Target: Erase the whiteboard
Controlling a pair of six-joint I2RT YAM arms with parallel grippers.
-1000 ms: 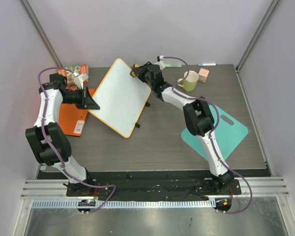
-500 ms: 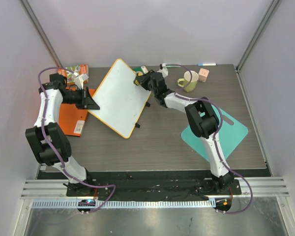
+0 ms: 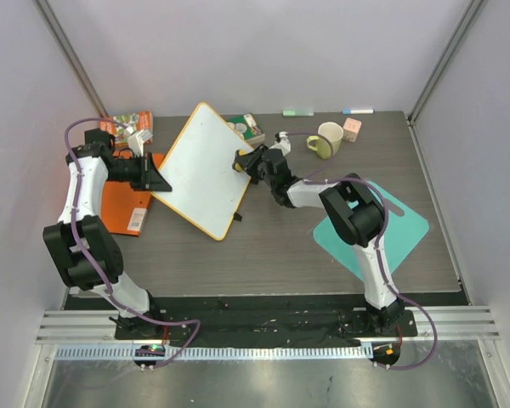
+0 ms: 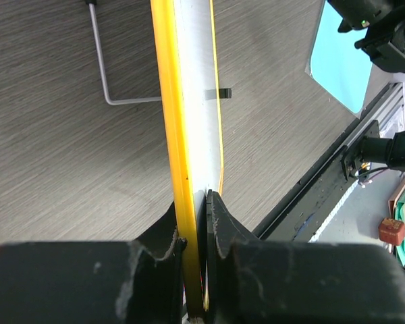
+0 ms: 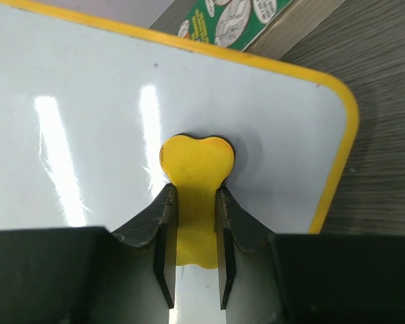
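Note:
The whiteboard [image 3: 200, 166], white with an orange frame, lies tilted at the back centre of the table. Its face looks clean, with no writing that I can see. My left gripper [image 3: 160, 180] is shut on its left edge; in the left wrist view the frame [image 4: 179, 169] stands edge-on between the jaws. My right gripper [image 3: 241, 161] is shut on a small yellow eraser [image 5: 196, 177] and presses it on the board [image 5: 88, 128] near its right corner.
An orange folder [image 3: 126, 204] lies under the left arm. A snack box [image 3: 127, 126] and a green packet [image 3: 245, 127] sit at the back. A yellow mug [image 3: 327, 138], a pink cube [image 3: 352, 128] and a teal cutting board [image 3: 399, 223] are on the right.
My right gripper has slid with the eraser from the board's far corner down along its right edge toward me. The green packet behind is now uncovered. The left gripper has held still.

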